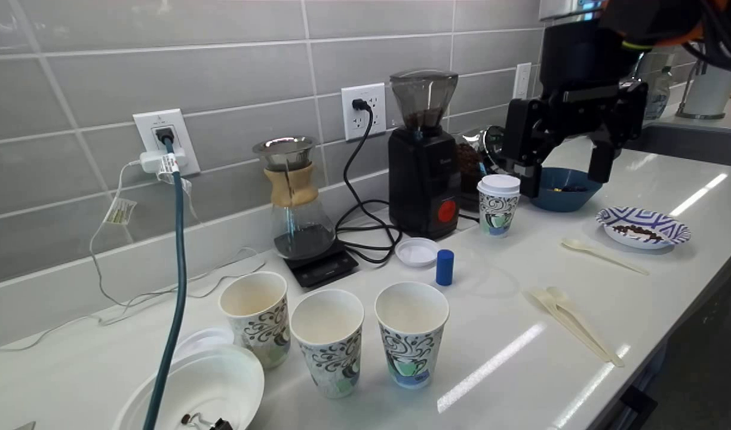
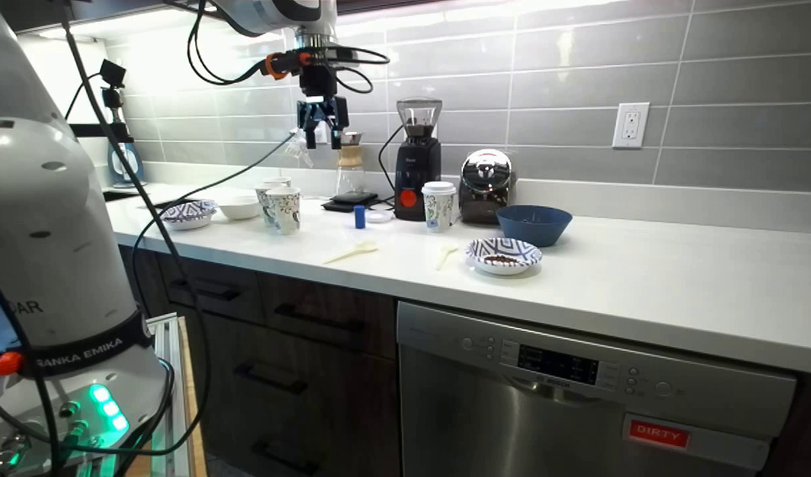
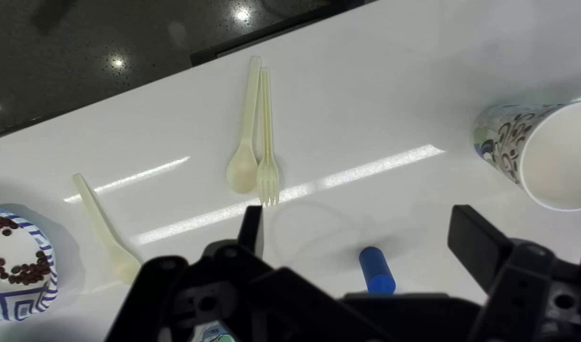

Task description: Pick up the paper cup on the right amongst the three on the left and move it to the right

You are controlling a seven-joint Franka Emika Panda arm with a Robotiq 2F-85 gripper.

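Three paper cups stand upright as a group on the counter. The paper cup with the teal-blue print [image 1: 412,352] is the rightmost in an exterior view, beside the dark-speckled cup [image 1: 335,358] and the paler cup [image 1: 264,331]. In an exterior view the cups overlap, and one cup [image 2: 285,211] stands in front. One upright cup of the group [image 3: 504,137] shows at the right edge of the wrist view; I cannot tell which for certain. My gripper [image 3: 357,230] is open and empty, high above the counter and apart from the cups; it shows in both exterior views [image 1: 562,176] [image 2: 324,138].
A blue cylinder [image 3: 377,270] stands between the jaws, far below. A lidded cup [image 1: 498,206], a black grinder [image 1: 425,179] and a glass carafe [image 1: 303,227] stand near the wall. A blue bowl [image 2: 533,225], a patterned bowl [image 2: 505,255] and pale cutlery [image 3: 245,166] lie further along.
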